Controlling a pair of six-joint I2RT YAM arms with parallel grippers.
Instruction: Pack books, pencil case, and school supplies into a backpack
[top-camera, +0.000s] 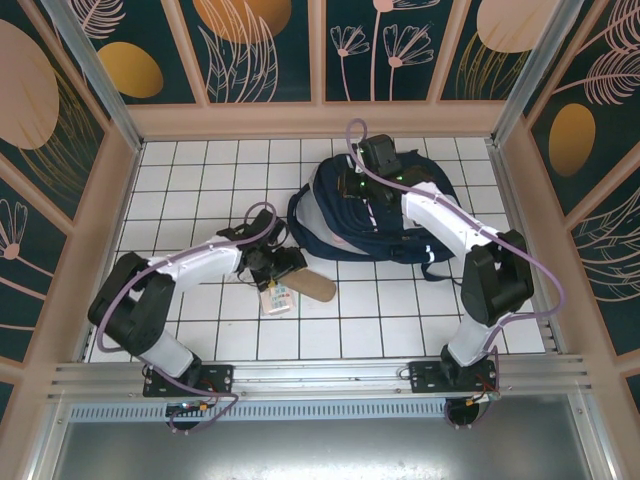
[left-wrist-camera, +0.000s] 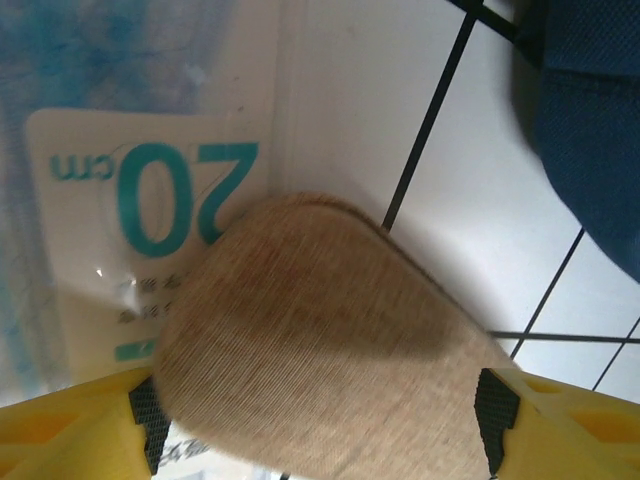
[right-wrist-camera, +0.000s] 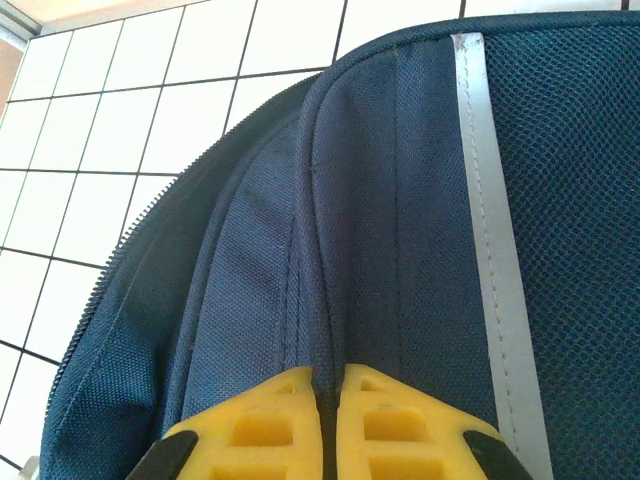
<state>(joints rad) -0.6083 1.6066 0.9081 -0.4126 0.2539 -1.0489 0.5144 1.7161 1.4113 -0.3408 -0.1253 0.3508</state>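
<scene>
Left pincer (left-wrist-camera: 320, 415) hangs low over the tan cloth pencil case (left-wrist-camera: 320, 330). Its two yellow fingers are wide apart, one on each side of the case. The case lies flat on top of the clear plastic packet with blue print (left-wrist-camera: 150, 200), on the white tiled surface (top-camera: 200, 180), near the big navy blue cloth backpack (right-wrist-camera: 400, 200). Right pincer (right-wrist-camera: 330, 400) is pressed together on a fold of the bag, probably to hold it. To do this step well, squeeze the case across its middle and leave the packet behind. Lift straight up, then carry it to the bag's opening.
</scene>
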